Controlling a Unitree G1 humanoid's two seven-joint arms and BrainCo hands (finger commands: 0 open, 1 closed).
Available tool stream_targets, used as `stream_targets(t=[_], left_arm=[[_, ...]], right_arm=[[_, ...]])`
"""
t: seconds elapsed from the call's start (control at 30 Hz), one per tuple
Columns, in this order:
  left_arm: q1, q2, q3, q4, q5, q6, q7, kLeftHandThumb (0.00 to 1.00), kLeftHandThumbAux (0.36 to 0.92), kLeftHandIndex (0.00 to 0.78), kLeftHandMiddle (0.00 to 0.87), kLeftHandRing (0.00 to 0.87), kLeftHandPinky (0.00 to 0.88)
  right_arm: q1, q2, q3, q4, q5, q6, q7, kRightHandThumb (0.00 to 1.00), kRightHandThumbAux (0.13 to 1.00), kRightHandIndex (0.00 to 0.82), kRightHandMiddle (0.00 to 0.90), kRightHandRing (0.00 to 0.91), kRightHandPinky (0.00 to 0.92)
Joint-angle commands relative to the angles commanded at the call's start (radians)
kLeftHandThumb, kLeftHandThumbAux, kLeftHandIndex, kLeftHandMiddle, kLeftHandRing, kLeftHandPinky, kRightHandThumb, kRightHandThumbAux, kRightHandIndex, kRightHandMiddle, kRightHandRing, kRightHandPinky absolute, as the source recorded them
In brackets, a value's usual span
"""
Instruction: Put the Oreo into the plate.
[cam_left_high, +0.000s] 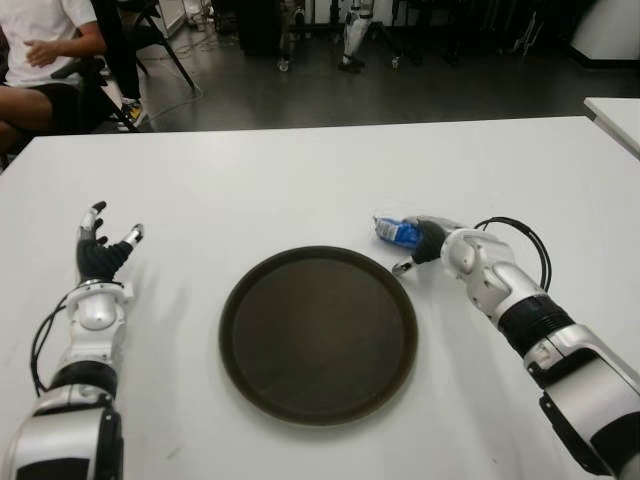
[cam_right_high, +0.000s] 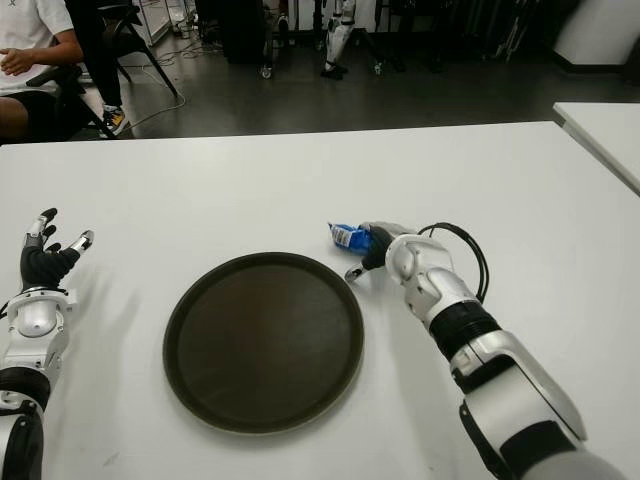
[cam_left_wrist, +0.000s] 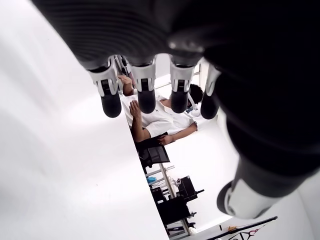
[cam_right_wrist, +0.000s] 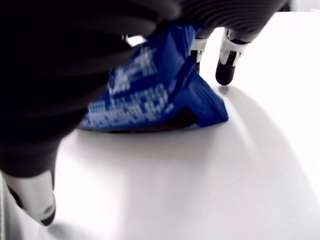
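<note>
A round dark brown plate (cam_left_high: 318, 335) lies on the white desk (cam_left_high: 300, 180) in the lower centre of the left eye view. Just off its upper right rim, a small blue Oreo packet (cam_left_high: 397, 231) lies on the desk, outside the plate.

The right hand (cam_left_high: 428, 243) comes in from the lower right of the frame and sits over the packet, its silver forearm trailing a black cable loop (cam_left_high: 520, 240). In the right wrist view the blue wrapper (cam_right_wrist: 155, 92) lies flat on the desk beneath the palm; two fingertips (cam_right_wrist: 225, 70) reach down beyond its far edge and the thumb tip (cam_right_wrist: 35, 202) points down on the near side. The fingers are curved around the packet, but whether they actually grip it cannot be told, since the packet rests on the desk.

The left hand (cam_left_high: 102, 250) shows at the left of the frame, well apart from the plate, with its fingers spread and pointing up, holding nothing. The left wrist view shows its four fingertips (cam_left_wrist: 111, 105) extended side by side with nothing between them.

In the upper left corner of the eye views a person in a white shirt (cam_left_high: 40, 35) sits on a chair beyond the desk.
</note>
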Motion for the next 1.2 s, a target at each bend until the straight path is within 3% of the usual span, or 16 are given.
stream_targets(t=[0.6,1.2], left_arm=[[-0.002,-0.002,-0.002,-0.010,0.000,0.008,0.003,0.000,0.726,0.000,0.000,0.000,0.000],[0.004,-0.002,-0.006,-0.015,0.007,0.007,0.008,0.000,0.746,0.000,0.000,0.000,0.000]], right_arm=[[0.014,-0.012,-0.006,-0.051,-0.014,0.024,0.034,0.000,0.708,0.000,0.000,0.000,0.000],[0.028,0.000,-0.027,-0.039,-0.019,-0.003,-0.072,0.000,0.729,0.000,0.022,0.005,0.002]])
